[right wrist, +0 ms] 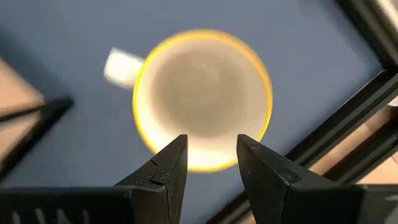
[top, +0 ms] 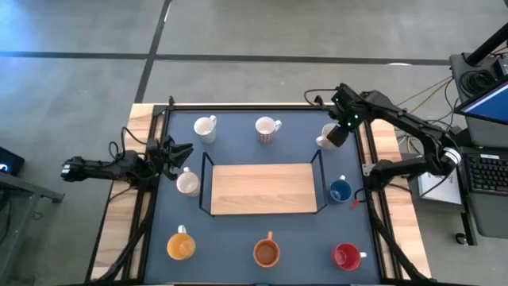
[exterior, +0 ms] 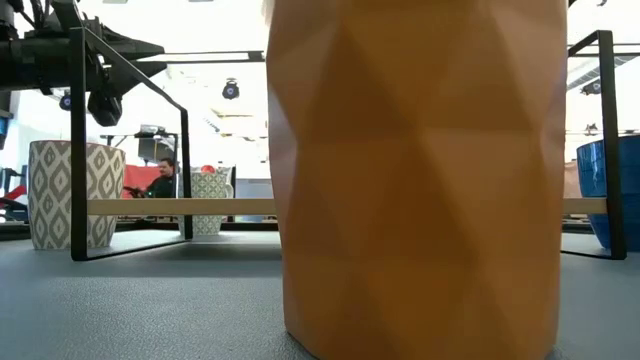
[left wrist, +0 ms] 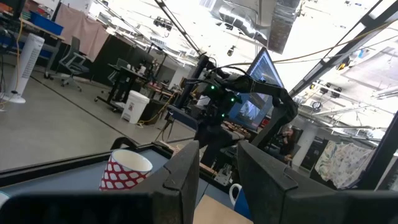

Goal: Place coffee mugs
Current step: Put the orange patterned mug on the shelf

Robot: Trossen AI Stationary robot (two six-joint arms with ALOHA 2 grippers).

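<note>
Eight mugs stand upright on the blue mat around a wooden board. A white mug, a red-patterned mug and a white mug stand at the far side. A cream mug is left of the board and a blue mug is right of it. Two orange mugs and a red mug stand near. My right gripper is open above the far-right white mug, pointing down over its rim. My left gripper is open and empty, level, high up between the cream mug and the far-left white mug.
A black wire frame stands around the board's ends. Black rails run along the mat's sides. In the low view the near orange mug fills the middle. A monitor and cables lie right of the table. A person sits far behind.
</note>
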